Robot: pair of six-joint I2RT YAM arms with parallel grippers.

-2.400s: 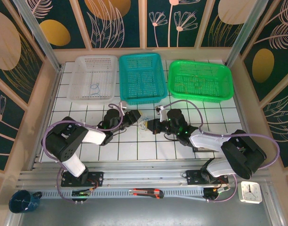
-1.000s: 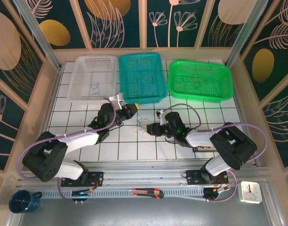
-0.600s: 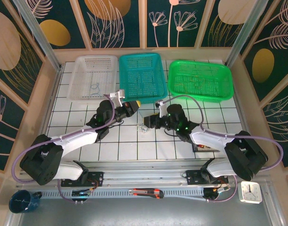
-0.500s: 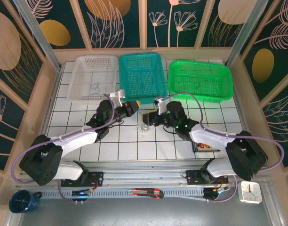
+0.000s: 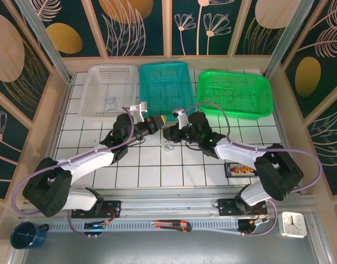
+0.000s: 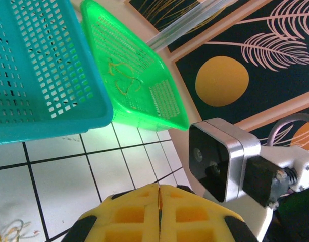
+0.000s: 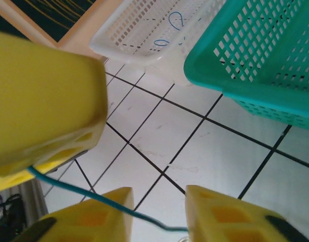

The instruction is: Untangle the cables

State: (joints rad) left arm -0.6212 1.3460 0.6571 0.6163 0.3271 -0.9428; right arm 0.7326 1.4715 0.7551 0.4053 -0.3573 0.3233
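Yellow cables (image 6: 122,76) in green basket (image 6: 163,99)

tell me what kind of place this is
Probably a robot lab test cell: a white grid-lined table boxed in by leaf-patterned wall panels, a left arm and right arm bolted at its near edge, and a white basket, teal basket and green basket at the back.

The left gripper (image 5: 163,118) and right gripper (image 5: 167,133) advanced toward the teal basket (image 5: 167,91) and drew together near the cables (image 5: 167,146).
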